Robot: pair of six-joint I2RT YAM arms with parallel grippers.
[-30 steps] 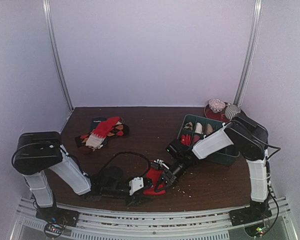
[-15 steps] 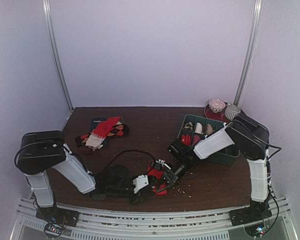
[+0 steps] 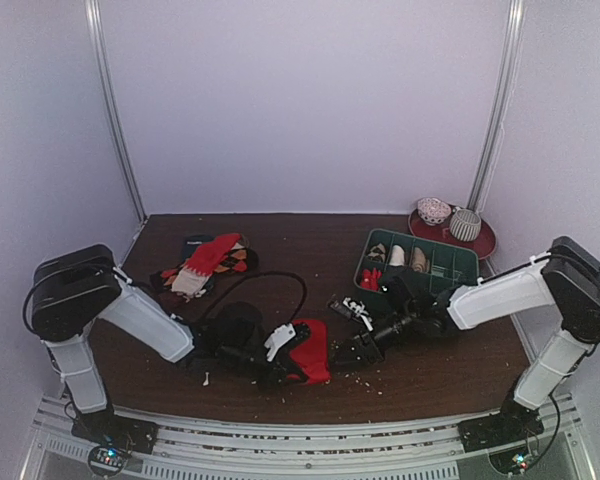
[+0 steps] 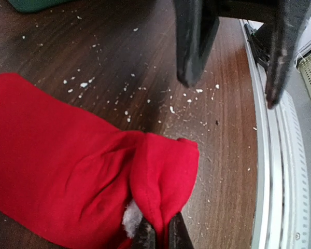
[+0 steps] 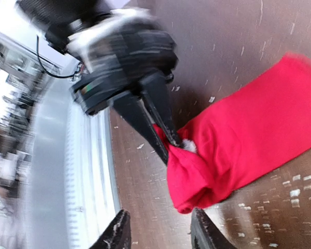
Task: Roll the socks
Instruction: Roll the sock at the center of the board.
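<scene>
A bright red sock (image 3: pixel 312 352) lies on the dark wooden table (image 3: pixel 310 275) near the front edge. My left gripper (image 3: pixel 290 354) is shut on a raised fold at the sock's (image 4: pixel 67 171) near end; in the left wrist view its tips (image 4: pixel 160 237) pinch the red knit beside a white tuft. My right gripper (image 3: pixel 354 354) stands open just right of the sock, touching nothing. In the right wrist view its jaws (image 5: pixel 160 233) hang apart before the sock's (image 5: pixel 249 140) rounded end, with the left gripper's fingers (image 5: pixel 160 129) clamped on the cloth.
A heap of more socks (image 3: pixel 205 262) lies at the back left. A green compartment tray (image 3: pixel 450 290) with small rolls stands at the right, and a red plate (image 3: pixel 485 240) with two bundles sits behind it. White lint dots the wood near the metal front rail (image 4: pixel 272 171).
My right gripper let go of the red sock, opened and drew back to the right. My left gripper shut on the sock's fold and held it in place.
</scene>
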